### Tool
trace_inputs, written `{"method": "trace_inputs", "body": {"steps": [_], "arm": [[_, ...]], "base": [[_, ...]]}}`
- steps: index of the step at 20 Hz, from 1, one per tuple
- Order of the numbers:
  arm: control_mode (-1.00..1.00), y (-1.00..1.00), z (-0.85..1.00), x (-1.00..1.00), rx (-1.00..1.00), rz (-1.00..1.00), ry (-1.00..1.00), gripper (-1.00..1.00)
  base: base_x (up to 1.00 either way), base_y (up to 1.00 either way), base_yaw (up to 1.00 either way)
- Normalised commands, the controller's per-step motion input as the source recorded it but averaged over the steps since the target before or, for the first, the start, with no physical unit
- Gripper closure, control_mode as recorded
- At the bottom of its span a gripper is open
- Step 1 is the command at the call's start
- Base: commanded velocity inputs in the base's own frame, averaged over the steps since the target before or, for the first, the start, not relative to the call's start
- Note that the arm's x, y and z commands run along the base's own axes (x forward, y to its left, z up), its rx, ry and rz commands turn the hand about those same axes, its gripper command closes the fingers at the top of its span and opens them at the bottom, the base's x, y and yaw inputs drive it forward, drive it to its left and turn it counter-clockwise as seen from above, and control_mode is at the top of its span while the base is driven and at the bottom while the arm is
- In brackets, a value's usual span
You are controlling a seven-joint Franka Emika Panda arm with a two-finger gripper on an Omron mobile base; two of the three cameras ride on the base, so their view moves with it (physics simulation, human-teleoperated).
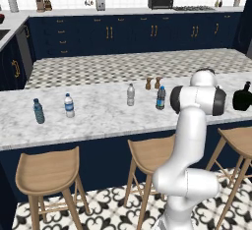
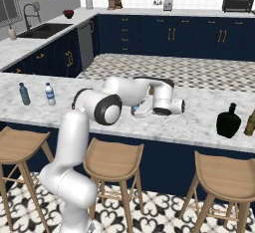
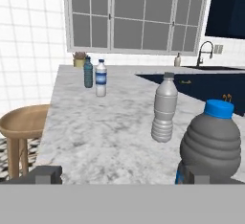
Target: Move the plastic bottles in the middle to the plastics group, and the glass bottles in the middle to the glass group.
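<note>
Four slim water bottles and one squat black bottle point(image 1: 242, 97) stand upright on the marble counter point(image 1: 98, 118). The teal bottle point(image 1: 38, 111) and the clear blue-capped bottle point(image 1: 69, 105) form a pair at far left. Mid-counter stand the greyish clear bottle point(image 1: 130, 95) and, just right of it, the dark blue-capped bottle point(image 1: 161, 98), ribbed, its long axis vertical. The gripper point(image 3: 122, 173) lies low beside that dark bottle, jaws spread wide, holding nothing.
</note>
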Motion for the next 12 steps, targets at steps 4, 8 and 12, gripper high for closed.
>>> {"method": "trace_inputs", "body": {"steps": [4, 8, 12], "arm": [[-1.0, 0.0, -0.09, 0.22, 0.0, 0.0, 0.0, -1.0], [-1.0, 0.0, -0.06, 0.19, 0.0, 0.0, 0.0, -1.0], [-1.0, 0.0, -0.08, 0.1, 0.0, 0.0, 0.0, -1.0]], "base": [[0.0, 0.0, 0.0], [0.0, 0.0, 0.0], [0.0, 0.0, 0.0]]}}
